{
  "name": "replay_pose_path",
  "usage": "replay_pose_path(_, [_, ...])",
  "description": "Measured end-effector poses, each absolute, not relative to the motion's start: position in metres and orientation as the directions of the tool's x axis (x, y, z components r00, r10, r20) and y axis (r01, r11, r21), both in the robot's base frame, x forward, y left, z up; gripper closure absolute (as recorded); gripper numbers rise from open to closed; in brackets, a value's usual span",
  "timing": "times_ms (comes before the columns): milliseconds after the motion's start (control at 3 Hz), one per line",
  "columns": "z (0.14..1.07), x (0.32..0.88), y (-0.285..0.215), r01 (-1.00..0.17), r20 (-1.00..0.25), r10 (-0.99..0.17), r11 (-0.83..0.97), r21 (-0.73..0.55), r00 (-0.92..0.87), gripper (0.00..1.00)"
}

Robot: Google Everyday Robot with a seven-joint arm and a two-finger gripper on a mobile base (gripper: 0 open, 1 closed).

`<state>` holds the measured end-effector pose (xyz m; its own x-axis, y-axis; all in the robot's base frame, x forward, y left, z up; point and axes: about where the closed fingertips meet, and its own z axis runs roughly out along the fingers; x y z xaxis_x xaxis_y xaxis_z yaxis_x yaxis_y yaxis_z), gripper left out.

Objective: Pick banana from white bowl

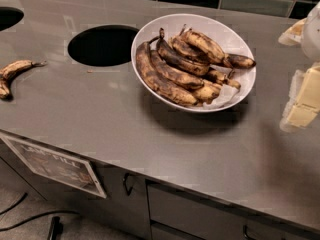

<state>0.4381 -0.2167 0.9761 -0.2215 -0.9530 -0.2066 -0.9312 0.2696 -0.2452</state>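
Rt edge: jaws; banana (204, 45) left, in white bowl (161, 28).

The gripper (302, 101) hangs above the right end of the table (150, 134), about midway between its front and back edges. Its pale, cream-coloured body reaches up toward the back right corner, cut off at the side.

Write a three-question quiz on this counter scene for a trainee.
1. True or false: the pincer, at the right edge, holds the banana.
2. Fill in: the round hole sits ___ of the white bowl.
3. Where lies the lone banana? A in the white bowl; B on the counter, far left; C in the round hole.
Key: 1 false; 2 left; 3 B.
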Motion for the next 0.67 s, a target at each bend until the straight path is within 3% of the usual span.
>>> replay_pose_path(667, [0.988,0.449,-0.204,-0.934,-0.221,-0.957,0.245,-0.259,-0.190,0.00])
